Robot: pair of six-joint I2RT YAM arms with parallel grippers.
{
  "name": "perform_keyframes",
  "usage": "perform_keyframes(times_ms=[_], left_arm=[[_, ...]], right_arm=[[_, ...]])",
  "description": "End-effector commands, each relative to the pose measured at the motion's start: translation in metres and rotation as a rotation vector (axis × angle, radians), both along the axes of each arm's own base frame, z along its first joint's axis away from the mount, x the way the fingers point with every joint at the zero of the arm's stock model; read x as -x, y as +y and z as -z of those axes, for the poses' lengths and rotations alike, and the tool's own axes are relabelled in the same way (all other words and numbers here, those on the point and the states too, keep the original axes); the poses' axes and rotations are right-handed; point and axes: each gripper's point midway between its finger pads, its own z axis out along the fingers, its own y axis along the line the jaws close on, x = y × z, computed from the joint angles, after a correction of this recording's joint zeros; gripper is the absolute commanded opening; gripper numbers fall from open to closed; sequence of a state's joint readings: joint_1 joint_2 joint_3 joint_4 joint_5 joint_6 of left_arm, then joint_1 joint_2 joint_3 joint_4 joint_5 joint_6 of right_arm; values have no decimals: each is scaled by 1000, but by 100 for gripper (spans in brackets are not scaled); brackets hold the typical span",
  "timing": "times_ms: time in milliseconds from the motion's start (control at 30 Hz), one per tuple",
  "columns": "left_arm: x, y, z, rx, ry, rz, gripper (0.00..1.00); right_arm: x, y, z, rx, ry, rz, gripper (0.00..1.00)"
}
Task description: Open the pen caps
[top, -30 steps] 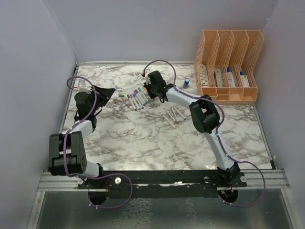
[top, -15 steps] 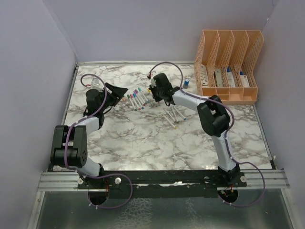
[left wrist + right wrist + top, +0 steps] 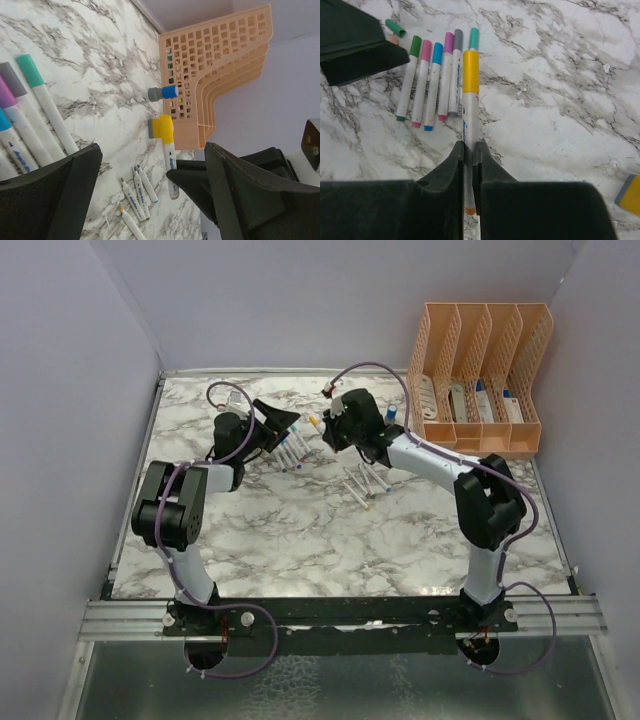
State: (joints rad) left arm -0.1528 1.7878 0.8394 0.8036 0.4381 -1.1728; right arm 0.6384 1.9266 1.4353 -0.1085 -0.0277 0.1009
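Right wrist view is giving the clearest look: the right gripper (image 3: 469, 146) is clamping its jaws tight on the barrel of a thin white marker pen (image 3: 470, 120). The pen is running straight up the frame away from the jaws. Its yellow plastic cap (image 3: 470, 65) is sitting on the far end, lifted over the marble-pattern tabletop (image 3: 560, 100).

The left gripper (image 3: 289, 424) is standing with its jaws wide apart and nothing between them. In the top view it's hanging just left of the cap, near the upper middle of the frame. In the right wrist view one of its fingers (image 3: 355, 45) is poking in at the upper left, off to the side of the cap and not touching it. So the cap is lying just to the right of the open jaws in the top view, and the pen's long axis is pointing from the right gripper up and left toward them.

My guess is the left gripper needs to be sliding in around the cap and then pulling along that axis, with the right one only anchoring.

A row of capped white pens (image 3: 437, 80) is lying flat just left of the held pen, waiting.
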Motion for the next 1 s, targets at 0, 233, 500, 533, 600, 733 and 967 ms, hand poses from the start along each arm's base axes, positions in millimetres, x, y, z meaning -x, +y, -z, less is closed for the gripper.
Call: perform_keyframes(times_ms=[0, 233, 500, 533, 600, 733, 967], left_arm=[[-11, -23, -13, 48, -57, 43, 87], [-15, -41, -10, 79, -60, 67, 84], [-12, -47, -7, 114, -69, 84, 65], [-12, -48, -7, 119, -71, 89, 62], [-11, -49, -7, 127, -73, 91, 57], [-9, -52, -8, 137, -80, 99, 51], [-4, -57, -10, 144, -88, 113, 42]], right_arm=[[17, 15, -25, -78, -26, -70, 1], [27, 21, -30, -95, -27, -109, 1], [34, 28, -34, -116, -27, -145, 2], [34, 28, -34, -117, -28, -148, 1], [36, 30, -34, -118, -28, -155, 1], [37, 31, -35, -120, -29, -163, 1], [35, 32, -34, -119, -28, -164, 1]])
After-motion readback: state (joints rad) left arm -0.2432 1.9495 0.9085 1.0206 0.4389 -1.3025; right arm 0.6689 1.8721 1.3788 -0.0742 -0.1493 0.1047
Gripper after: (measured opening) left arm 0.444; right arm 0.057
